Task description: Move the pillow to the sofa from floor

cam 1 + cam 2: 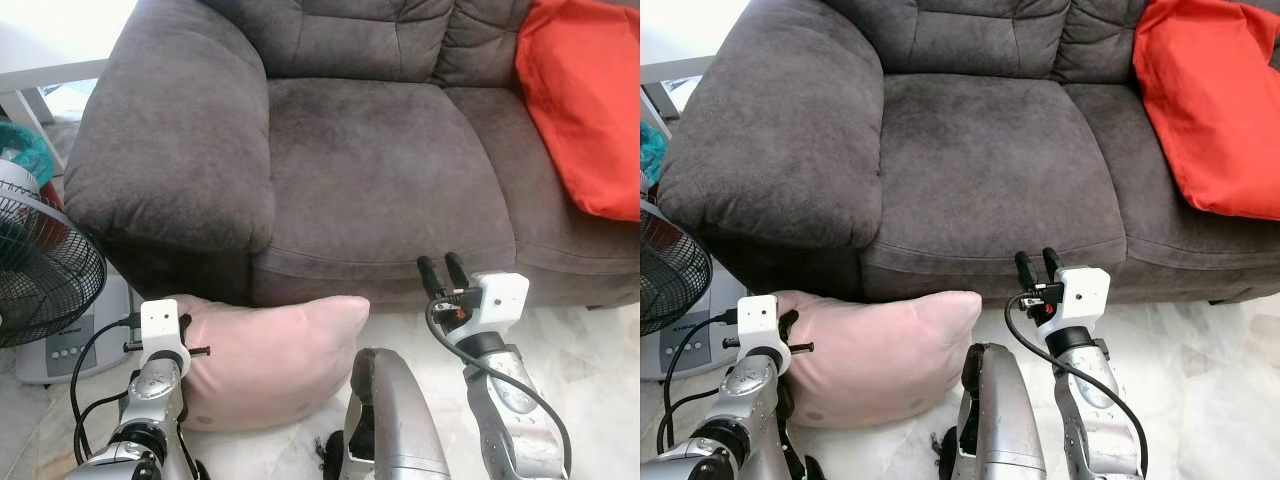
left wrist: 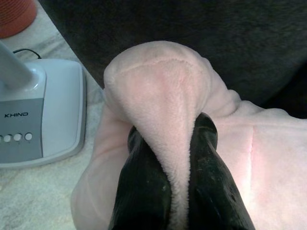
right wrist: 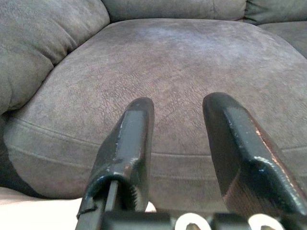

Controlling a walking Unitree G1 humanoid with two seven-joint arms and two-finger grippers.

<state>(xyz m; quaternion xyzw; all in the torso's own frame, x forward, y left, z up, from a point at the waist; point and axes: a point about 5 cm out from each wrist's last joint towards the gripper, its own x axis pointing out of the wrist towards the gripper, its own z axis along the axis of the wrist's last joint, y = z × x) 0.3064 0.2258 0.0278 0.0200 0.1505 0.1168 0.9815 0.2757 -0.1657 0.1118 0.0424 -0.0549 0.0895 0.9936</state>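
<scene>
Pink plush is what the left hand [image 2: 168, 163] has between its fingers: it is clenched on a fold at the left end of the pillow [image 1: 270, 355], and the wrist view shows the soft fabric bunched up and squeezed between the two black fingers [image 2: 144, 187]. The pillow itself hangs above the floor [image 1: 590, 350], near the robot, in front of the dark grey sofa [image 1: 370, 170] just below the left armrest [image 1: 170, 150]. Over on the right, the right hand [image 1: 443, 267] hovers with its fingers parted and nothing between them, pointing at the front edge of the seat cushion [image 3: 182, 62]. So the grab looks done on one side and the lift looks like the step in hand. The next move calls for raising that pinched end up and away from the sofa front, clearing the cushion's edge, then carrying it far enough in to land on the seat; with only a corner held, the pillow is likely to dangle and swing, so the right hand may need to help. A red cushion [image 1: 585, 100] sits at the far right of the sofa, and a fan [image 1: 40, 270] stands on the left, close to the held end.
</scene>
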